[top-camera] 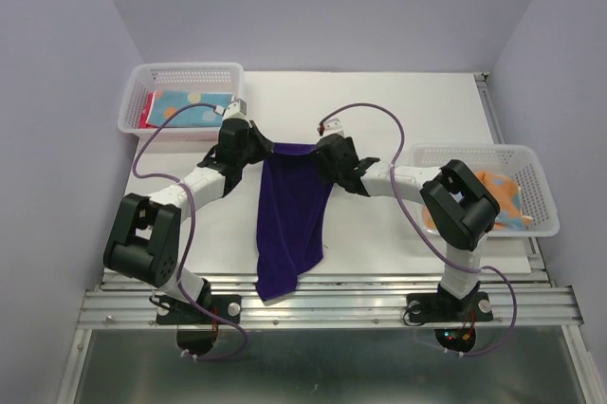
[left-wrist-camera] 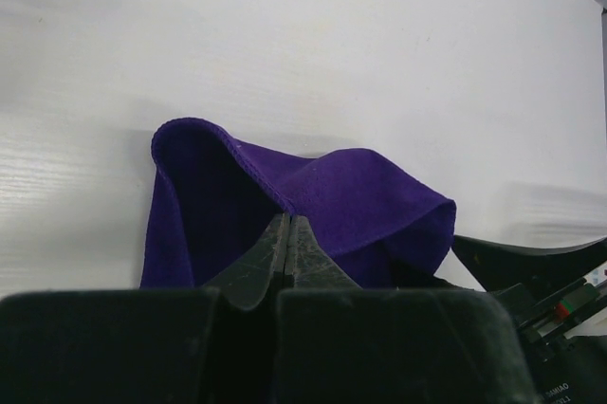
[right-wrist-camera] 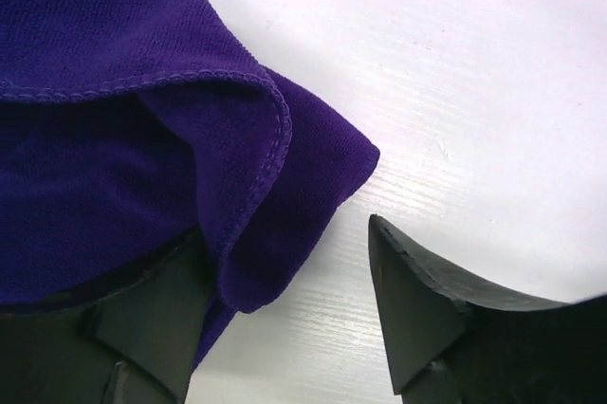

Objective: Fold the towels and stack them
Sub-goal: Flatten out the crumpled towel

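Purple towel (top-camera: 292, 224) mid-table (top-camera: 408, 110), lengthwise, near end drooping over front edge. Left gripper (left-wrist-camera: 287, 233) pinched tight on far-left corner, cloth tented round fingertips. Right gripper (right-wrist-camera: 285, 233) at far-right corner, jaws spread wide, hem draped over one finger, nothing clamped. My read: grasp stage before first fold. Next: right must clamp corner, then both carry far edge toward near end, level.

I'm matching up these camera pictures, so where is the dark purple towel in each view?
Top external: purple towel centre, trailing toward the near edge.
Left wrist: centre, pinched by left fingers.
Right wrist: upper left, beside open right fingers.
Shared landmark: white table.
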Tool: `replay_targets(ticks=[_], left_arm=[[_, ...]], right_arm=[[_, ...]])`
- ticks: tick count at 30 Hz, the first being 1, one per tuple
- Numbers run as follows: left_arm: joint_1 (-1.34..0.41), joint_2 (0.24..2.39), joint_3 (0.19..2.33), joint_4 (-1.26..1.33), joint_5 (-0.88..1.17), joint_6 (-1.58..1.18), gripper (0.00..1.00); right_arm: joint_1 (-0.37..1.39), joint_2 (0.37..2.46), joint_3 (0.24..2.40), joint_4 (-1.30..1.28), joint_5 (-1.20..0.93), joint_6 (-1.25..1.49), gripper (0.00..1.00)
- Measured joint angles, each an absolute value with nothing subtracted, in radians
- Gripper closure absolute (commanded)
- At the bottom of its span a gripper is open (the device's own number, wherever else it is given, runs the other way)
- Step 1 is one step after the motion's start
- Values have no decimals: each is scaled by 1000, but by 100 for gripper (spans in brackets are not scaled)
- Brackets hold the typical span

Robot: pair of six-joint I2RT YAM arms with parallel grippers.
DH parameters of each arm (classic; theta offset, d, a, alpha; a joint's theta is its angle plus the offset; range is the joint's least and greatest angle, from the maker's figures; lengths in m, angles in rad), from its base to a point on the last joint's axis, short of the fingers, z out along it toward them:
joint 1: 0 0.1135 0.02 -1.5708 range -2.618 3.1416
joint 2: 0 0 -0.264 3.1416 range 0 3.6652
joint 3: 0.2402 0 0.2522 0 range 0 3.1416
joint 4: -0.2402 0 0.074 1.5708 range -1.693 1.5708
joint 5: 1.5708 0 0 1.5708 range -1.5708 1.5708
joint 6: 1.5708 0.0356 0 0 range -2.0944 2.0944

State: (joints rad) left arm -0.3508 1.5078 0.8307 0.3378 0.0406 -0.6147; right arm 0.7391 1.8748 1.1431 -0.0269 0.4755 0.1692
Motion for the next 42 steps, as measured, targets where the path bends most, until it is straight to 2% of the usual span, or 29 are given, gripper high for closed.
replay_targets(ticks=[4,6,10,11,15,16,17,25,31,36,42], left_arm=[[-347,1508,831,336,41,-615,100],[-344,1508,831,333,40,-615,100],[-337,1508,831,332,40,-615,100],[-336,1508,831,332,40,-615,100],[-331,1508,831,332,40,-614,100],[-331,1508,831,332,40,-614,100],[-330,1508,831,332,40,-614,100],[-325,1490,831,332,77,-606,100],[-325,1270,837,312,104,-606,100],[-325,1055,909,294,134,-607,100],[-325,886,1038,246,192,-613,100]], right_arm=[[739,1874,1143,-21,471,159,47],[739,1875,1143,-21,471,155,50],[739,1875,1143,-19,471,154,63],[738,1875,1143,-15,471,153,70],[730,1876,1143,-12,470,148,78],[729,1877,1143,-10,470,147,85],[726,1881,1143,-5,469,143,99],[712,1865,1143,-12,496,38,99],[712,1628,1156,-93,491,-96,99],[713,1398,1314,-168,323,-186,99],[713,1261,1565,-290,69,-221,99]])
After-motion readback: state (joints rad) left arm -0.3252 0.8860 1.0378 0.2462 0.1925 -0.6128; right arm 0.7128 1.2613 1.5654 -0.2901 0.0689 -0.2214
